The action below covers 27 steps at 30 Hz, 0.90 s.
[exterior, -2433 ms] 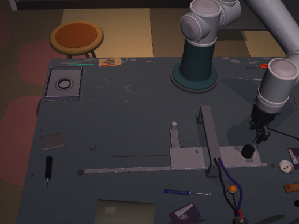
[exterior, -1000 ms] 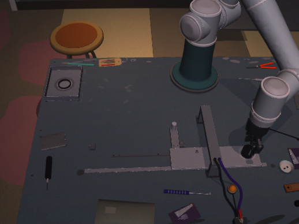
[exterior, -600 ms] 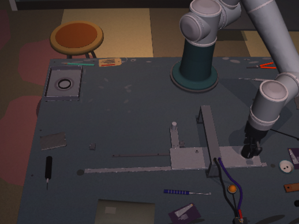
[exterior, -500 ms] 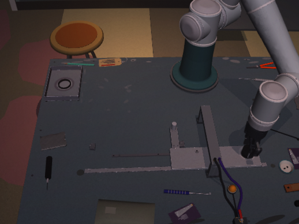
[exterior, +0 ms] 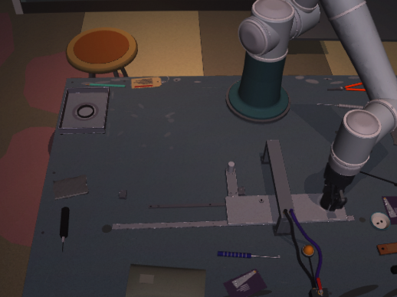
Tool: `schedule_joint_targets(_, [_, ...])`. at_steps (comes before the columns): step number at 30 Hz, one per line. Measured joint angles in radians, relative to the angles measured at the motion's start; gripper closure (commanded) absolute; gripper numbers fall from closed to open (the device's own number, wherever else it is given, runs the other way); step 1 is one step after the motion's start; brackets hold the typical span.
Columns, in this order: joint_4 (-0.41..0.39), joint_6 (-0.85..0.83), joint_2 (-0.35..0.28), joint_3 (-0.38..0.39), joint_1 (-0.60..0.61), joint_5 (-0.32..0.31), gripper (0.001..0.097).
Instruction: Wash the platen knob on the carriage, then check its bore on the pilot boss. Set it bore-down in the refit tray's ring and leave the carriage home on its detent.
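The carriage plate [exterior: 285, 209] sits at the right end of its long rail [exterior: 168, 225], under a grey bridge bar [exterior: 279, 183]. My gripper [exterior: 332, 206] is low over the plate's right end, closed on the platen knob. The carriage's handle [exterior: 231, 167], a short grey peg, stands upright just left of the bridge. The refit tray [exterior: 83, 111] with its dark ring [exterior: 85, 111] lies at the table's far left corner.
Behind the work stands the arm's teal base [exterior: 258, 97], and a round stool [exterior: 101, 49] beyond the table. Black and purple hoses [exterior: 306, 245] run from the bridge to the near edge. A screwdriver [exterior: 64, 226], a blue-handled pick [exterior: 245, 255], red pliers [exterior: 350, 87] and cards lie about.
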<state>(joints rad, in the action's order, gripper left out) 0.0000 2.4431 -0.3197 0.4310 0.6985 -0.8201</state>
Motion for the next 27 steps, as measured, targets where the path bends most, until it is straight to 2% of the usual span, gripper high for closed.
schedule_joint_targets(12, [0.000, 0.000, 0.000, 0.000, 0.000, 0.000, 0.0336])
schedule_joint_targets(27, [0.000, 0.000, 0.000, 0.000, 0.000, 0.000, 0.0636])
